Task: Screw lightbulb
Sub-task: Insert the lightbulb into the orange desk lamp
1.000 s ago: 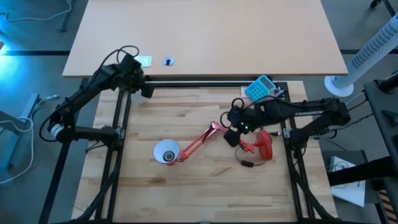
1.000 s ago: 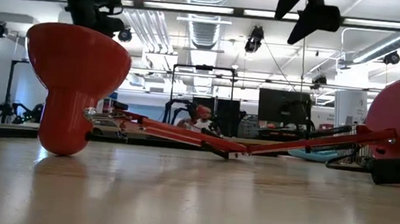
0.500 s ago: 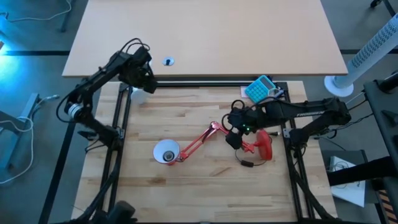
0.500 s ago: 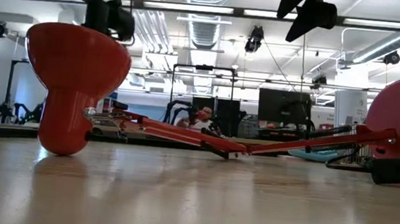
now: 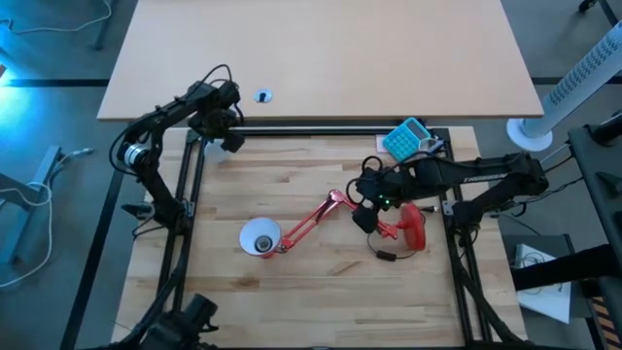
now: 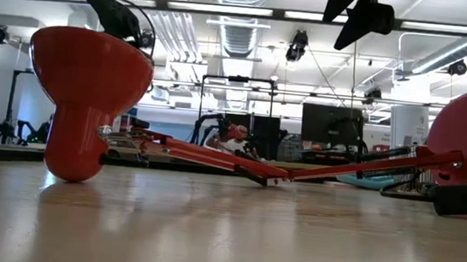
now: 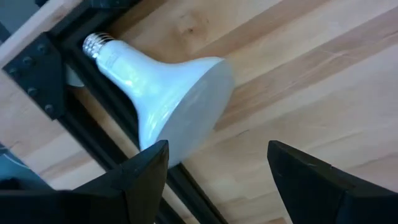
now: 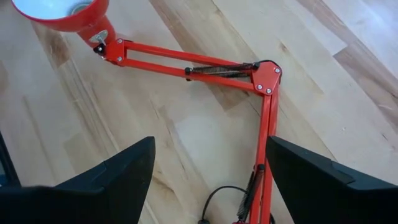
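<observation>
The white lightbulb (image 7: 163, 93) lies on its side at the table's far left corner, its dome on the wood and its greyish screw base (image 7: 94, 43) over the black frame rail. My left gripper (image 7: 214, 180) hangs open just above it, pointing down, touching nothing; it also shows in the high view (image 5: 224, 126). The red desk lamp lies mid-table, with its shade (image 5: 260, 237) opening upward, its folded arm (image 8: 261, 78) flat on the wood and its base (image 5: 413, 226) at the right. My right gripper (image 8: 208, 180) hovers open above the lamp's arm.
Black frame rails (image 5: 321, 129) run along the table's far edge and sides. A blue device (image 5: 406, 138) sits at the far right corner. The lamp's black cord (image 5: 384, 255) loops near its base. A pale desk (image 5: 321, 58) stands beyond the far edge.
My left gripper has sunk toward the lightbulb at the far left corner, shifting a little toward the table's right, and has tipped until it points straight down. It stays open.
</observation>
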You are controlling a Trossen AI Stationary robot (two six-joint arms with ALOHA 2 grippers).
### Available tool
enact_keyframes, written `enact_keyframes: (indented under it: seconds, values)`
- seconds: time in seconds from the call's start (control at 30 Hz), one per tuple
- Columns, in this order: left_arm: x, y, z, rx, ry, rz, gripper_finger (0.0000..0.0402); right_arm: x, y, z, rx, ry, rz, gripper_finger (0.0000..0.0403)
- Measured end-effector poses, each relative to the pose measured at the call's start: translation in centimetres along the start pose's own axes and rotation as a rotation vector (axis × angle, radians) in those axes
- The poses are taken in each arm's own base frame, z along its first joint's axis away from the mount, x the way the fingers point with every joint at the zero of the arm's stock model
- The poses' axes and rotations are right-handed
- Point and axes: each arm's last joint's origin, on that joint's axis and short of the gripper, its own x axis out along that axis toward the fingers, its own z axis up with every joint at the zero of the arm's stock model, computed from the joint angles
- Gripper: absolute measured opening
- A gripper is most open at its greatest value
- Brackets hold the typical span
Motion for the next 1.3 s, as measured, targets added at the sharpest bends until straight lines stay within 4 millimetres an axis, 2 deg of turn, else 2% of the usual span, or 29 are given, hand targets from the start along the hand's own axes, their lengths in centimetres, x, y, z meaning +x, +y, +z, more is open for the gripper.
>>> enact_keyframes:
  seconds: [0.27,0.5,0.6,0.97,1.13,1.3]
  values:
    - [0.8,-0.1,0.6,-0.040,0.019,0.070,0.0263,0.0,0.0,0.0,0.001,0.000,-0.002,0.0300]
    - [-0.8,-0.2,0.2,-0.027,-0.086,0.116,0.0263,0.1,-0.4,0.3,0.010,-0.007,-0.011,0.0300]
    - [-0.5,0.3,0.6,-0.054,-0.106,0.111,0.0263,0.2,-1.0,0.7,0.024,-0.012,-0.024,0.0300]
    - [3.0,-0.1,1.8,-0.002,0.073,0.080,0.0263,0.3,-1.3,0.9,0.058,-0.016,-0.033,0.0300]
    - [3.3,-0.4,1.5,0.010,0.130,0.046,0.0263,0.3,-1.3,0.9,0.071,-0.016,-0.033,0.0300]
    - [2.6,-0.9,0.9,0.025,0.135,0.039,0.0263,0.3,-1.3,0.9,0.070,-0.016,-0.033,0.0300]
